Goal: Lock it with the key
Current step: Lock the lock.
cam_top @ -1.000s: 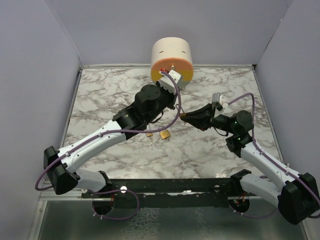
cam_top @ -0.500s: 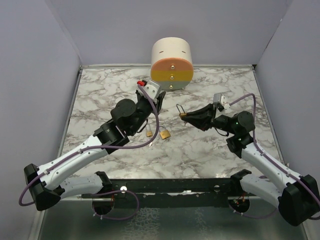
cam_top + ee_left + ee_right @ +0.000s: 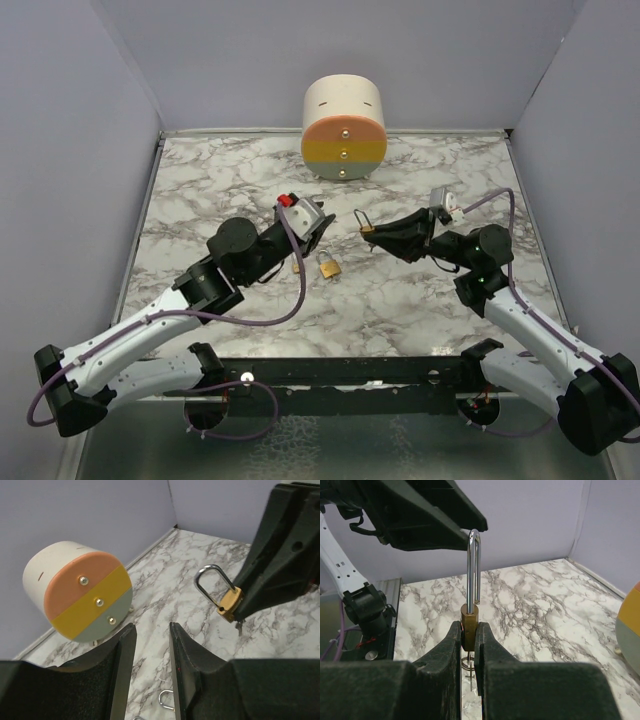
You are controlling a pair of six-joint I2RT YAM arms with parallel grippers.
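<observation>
- Marbled table [image 3: 200, 190], enclosed by plain lilac walls [image 3: 80, 100].
- At mid-table, right of centre, a brass padlock [image 3: 469, 616] is held clear of the marble.
- Its body is pinched by the right gripper [image 3: 468, 630], whose jaws are nearly closed on it.
- Its shackle [image 3: 474, 565] is upright, with one leg raised out of the body.
- A thin ring [image 3: 466, 661] is seen hanging under the body; a key cannot be made out.
- The left gripper [image 3: 151, 630] is just left of the padlock, apart from it, with its fingers parted by a narrow gap and nothing between them.
- A second padlock [image 3: 329, 266] lies on the marble, near side of both grippers.
- A small brass piece [image 3: 298, 266] lies just left of it.
- A cream drum [image 3: 343, 125] with an orange, yellow and grey face is set at the far edge.
</observation>
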